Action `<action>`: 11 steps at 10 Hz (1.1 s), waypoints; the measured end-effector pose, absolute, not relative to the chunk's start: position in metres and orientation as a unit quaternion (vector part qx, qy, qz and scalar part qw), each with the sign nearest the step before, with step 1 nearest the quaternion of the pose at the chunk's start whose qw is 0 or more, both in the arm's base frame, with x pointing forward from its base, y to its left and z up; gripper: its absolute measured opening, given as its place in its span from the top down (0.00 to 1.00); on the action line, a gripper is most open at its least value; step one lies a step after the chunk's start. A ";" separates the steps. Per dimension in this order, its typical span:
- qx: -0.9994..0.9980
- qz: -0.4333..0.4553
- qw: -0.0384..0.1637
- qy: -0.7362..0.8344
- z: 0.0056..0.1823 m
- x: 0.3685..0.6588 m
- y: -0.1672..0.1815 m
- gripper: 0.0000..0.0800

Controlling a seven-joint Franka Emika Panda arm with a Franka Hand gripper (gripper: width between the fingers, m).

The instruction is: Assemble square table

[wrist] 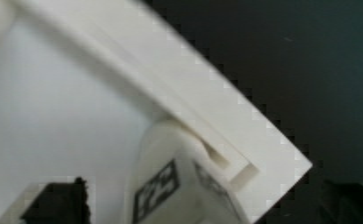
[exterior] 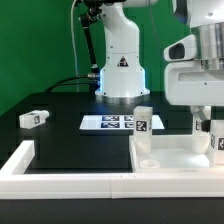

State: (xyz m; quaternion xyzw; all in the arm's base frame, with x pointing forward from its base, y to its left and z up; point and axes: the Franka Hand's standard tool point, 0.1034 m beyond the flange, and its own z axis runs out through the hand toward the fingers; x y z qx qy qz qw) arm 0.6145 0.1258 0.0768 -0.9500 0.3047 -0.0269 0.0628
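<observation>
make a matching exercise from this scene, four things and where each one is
Things:
1 slab
2 marker board
3 lying leg
4 gripper

Places:
a exterior view's left, alone on the black table
b hanging over the slab
c exterior view's right, by the front wall
d middle, flat in front of the robot base

Pairs: 1-c; 2-d; 3-a; 4-b
</observation>
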 end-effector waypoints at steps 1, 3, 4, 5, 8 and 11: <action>-0.980 -0.039 0.048 0.188 0.075 0.620 0.117 0.19; -0.995 -0.040 0.042 0.087 0.066 0.621 0.117 0.19; -0.994 -0.040 0.042 0.089 0.066 0.621 0.117 0.19; -0.994 -0.040 0.043 0.096 0.066 0.621 0.117 0.34; -0.982 -0.036 0.046 0.180 0.066 0.621 0.117 0.64; -0.947 -0.029 0.048 0.317 0.066 0.621 0.117 0.64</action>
